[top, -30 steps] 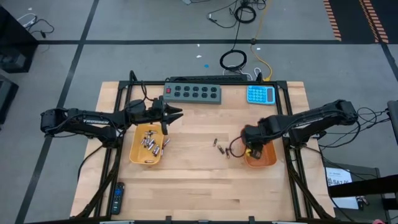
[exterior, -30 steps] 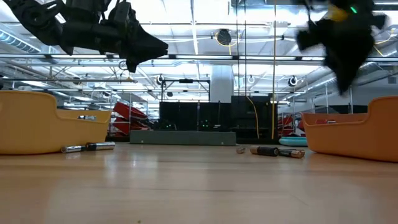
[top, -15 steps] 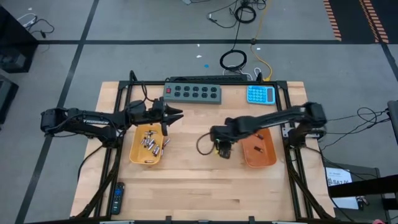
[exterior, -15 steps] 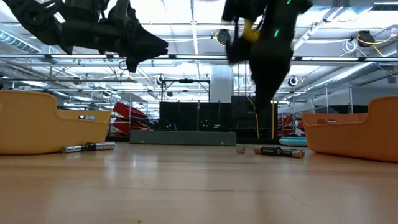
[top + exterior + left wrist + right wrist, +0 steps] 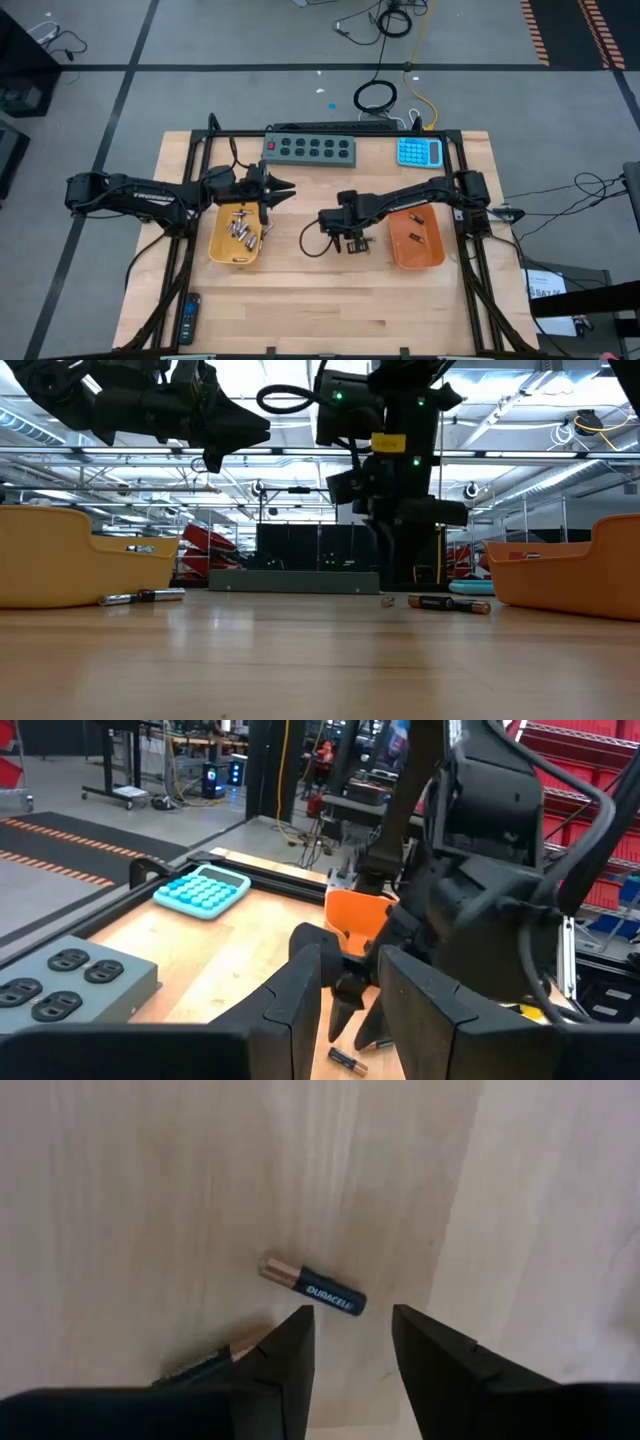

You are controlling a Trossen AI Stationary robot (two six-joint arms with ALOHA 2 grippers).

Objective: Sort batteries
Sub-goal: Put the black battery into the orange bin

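High view: my right claw (image 5: 352,243) hangs over the middle of the tabletop (image 5: 320,300), right above the loose batteries (image 5: 352,246) lying between the two trays. The yellow tray (image 5: 238,232) on the left side holds a heap of silvery batteries (image 5: 241,228). The orange tray (image 5: 416,237) sits on the right. My left claw (image 5: 283,187) waits above the far edge of the yellow tray. Power strip (image 5: 310,149) and blue calculator (image 5: 419,152) lie along the far edge; a black remote (image 5: 189,316) lies near the front left corner.

Low view: two dark batteries (image 5: 448,603) lie end to end on the wood just beside the orange tray's wall (image 5: 565,575). Two more batteries (image 5: 142,597) lie by the yellow tray (image 5: 60,555).

Left wrist view: my left claw (image 5: 350,982) has its fingers slightly parted, nothing between them. The right arm (image 5: 480,870) looms beyond, a dark battery (image 5: 346,1061) on the wood beneath it.

Right wrist view: my right claw (image 5: 350,1330) is spread apart and empty, looking straight down. One thin battery (image 5: 312,1287), black with a copper end and white lettering, lies flat just past the fingertips (image 5: 297,1325). A second battery (image 5: 215,1357) is partly hidden by one finger.
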